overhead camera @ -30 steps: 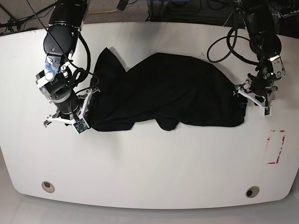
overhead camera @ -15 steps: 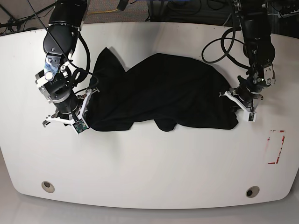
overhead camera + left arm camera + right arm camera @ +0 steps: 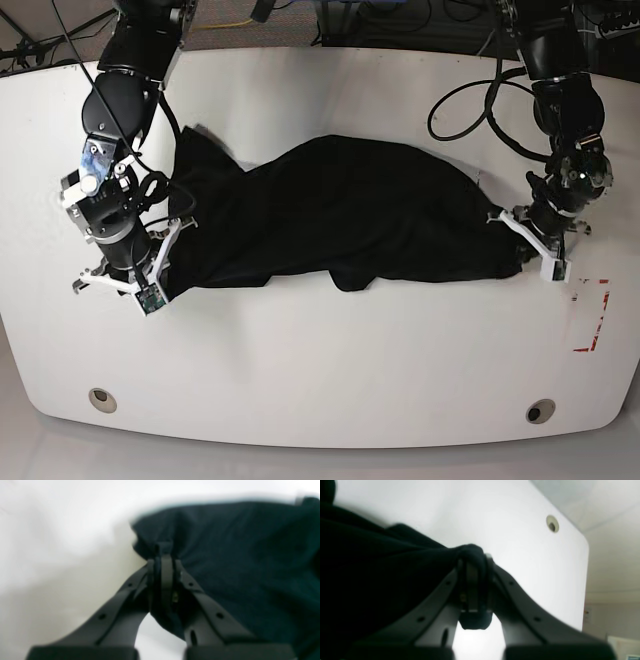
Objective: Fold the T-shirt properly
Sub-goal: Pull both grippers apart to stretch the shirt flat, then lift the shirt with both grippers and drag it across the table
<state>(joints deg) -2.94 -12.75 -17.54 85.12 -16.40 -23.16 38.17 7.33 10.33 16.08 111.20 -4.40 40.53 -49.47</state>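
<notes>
The black T-shirt (image 3: 350,215) lies stretched and rumpled across the middle of the white table (image 3: 320,350). My left gripper (image 3: 522,243), on the base view's right, is shut on the shirt's right edge; in the left wrist view its jaws (image 3: 163,562) pinch a fold of dark fabric (image 3: 225,555). My right gripper (image 3: 165,262), on the base view's left, is shut on the shirt's left edge. The right wrist view shows a bunch of cloth (image 3: 470,552) wrapped over the closed fingertips (image 3: 472,580), with more hanging below them.
Red tape marks (image 3: 592,315) sit near the table's right edge. Two round holes (image 3: 100,399) (image 3: 540,411) lie near the front edge. Black cables (image 3: 470,95) loop behind the left arm at the back right.
The left gripper closed on the shirt's right edge and pulled outward. The right gripper drew its edge down and left. The shirt is now stretched wider and flatter.
</notes>
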